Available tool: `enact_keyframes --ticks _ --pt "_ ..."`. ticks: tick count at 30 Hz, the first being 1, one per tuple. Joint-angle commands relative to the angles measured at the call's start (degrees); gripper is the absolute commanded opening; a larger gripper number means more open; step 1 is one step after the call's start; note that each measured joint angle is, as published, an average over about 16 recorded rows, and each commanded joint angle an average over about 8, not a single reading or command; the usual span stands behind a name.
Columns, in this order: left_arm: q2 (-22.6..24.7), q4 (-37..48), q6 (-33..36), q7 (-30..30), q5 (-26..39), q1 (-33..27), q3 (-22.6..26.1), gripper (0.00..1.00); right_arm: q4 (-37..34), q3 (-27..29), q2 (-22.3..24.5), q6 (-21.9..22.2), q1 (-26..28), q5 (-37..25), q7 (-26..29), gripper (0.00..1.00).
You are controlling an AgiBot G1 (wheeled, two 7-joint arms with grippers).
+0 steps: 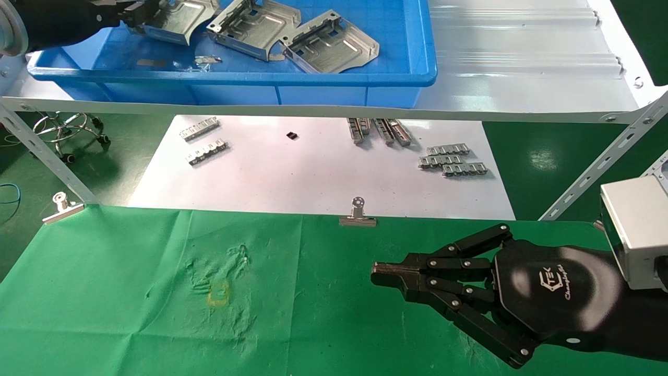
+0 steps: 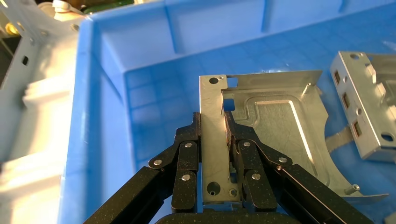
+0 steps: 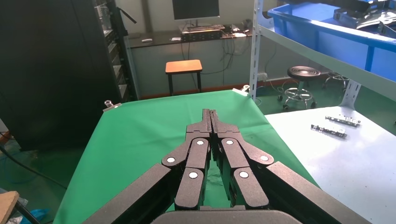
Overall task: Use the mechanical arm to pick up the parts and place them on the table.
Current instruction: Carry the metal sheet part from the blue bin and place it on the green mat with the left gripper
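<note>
Left gripper [image 2: 214,133]: it was far left, reaching into the blue bin [image 1: 417,78] on the shelf [image 1: 522,52], fingers pinched onto the flat flange of a part [image 2: 275,126]. In the left wrist view the pads sat on either face of that upright strip, about midway along it.

Gripped part: a silver stamped plate at the far-left corner of the bin; whether it had cleared the bin floor could not be told.

Other parts: 2 more plates lay in the bin to its right, the middle one [image 1: 254,26] and the right one [image 1: 330,44], overlapping at their edges.

Right gripper [image 1: 389,274]: parked well above the right of the green table [image 1: 104,292], fingers pressed together on nothing.

Table: no plate lay on the cloth; a faint yellow mark [image 1: 218,293] sat left of centre, a likely drop spot.

White sheet [image 1: 313,172]: beyond the table, carrying small toothed strips [image 1: 453,159], not the job's concern.

Handling, my read: thin sheet steel, stiff and light, but slick and sharp-edged. A flange pinch gives flat faces for the pads; with the plate's bulk hanging off to 1 side, it may swing or slip during a fast carry.

Stage, my read: first pick in hand, 3 plates to place.
</note>
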Motion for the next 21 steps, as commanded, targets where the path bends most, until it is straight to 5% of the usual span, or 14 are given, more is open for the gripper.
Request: enact_keyframes --ticks 1,7,21 --pt "-0.06 -0.12 -0.38 0.32 -0.38 -0.06 -0.28 0.00 0.00 0.00 0.00 0.00 0.00 0.00 0.00 0.00" --pt "-2.20 -2.69 5.23 3.49 -4.21 0.20 -2.83 0.00 0.00 0.00 0.00 0.00 0.00 0.00 0.00 0.00" --pt "-9.47 -7.88 35.74 12.94 -11.72 3.61 -6.83 0.00 0.00 -0.01 0.00 0.00 0.00 0.00 0.00 0.00"
